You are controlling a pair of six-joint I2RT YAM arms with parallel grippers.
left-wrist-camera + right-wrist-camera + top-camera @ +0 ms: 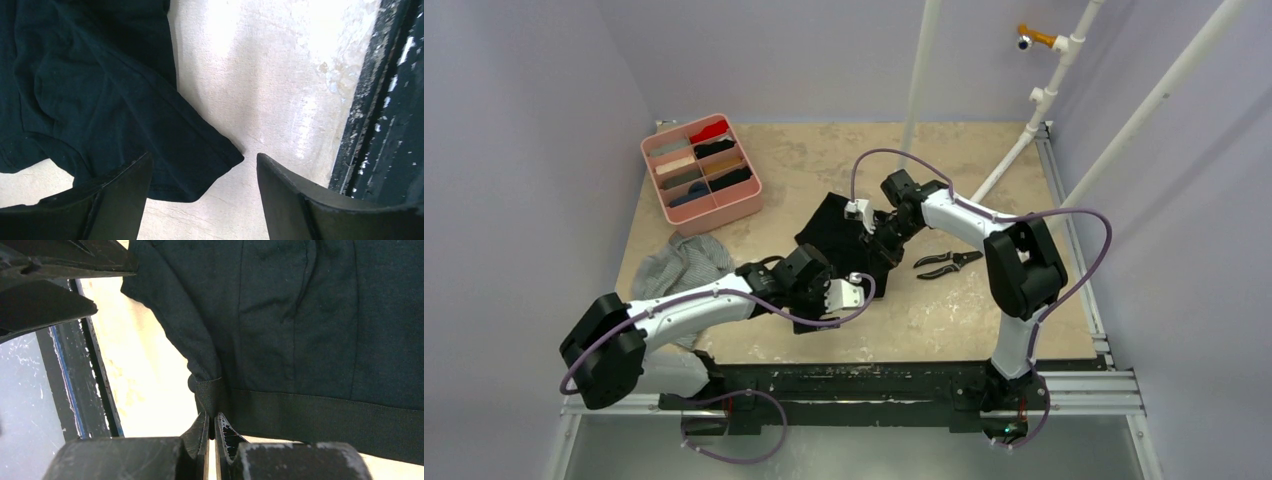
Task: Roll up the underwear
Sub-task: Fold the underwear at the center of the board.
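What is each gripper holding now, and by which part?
The right gripper pinches the black underwear at one end of its waistband. The left gripper is open and holds nothing.

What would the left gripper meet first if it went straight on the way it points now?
Probably the black underwear: its corner lies just ahead of the left gripper, between the open jaws, on the table. Depth from the wrist view is unclear.
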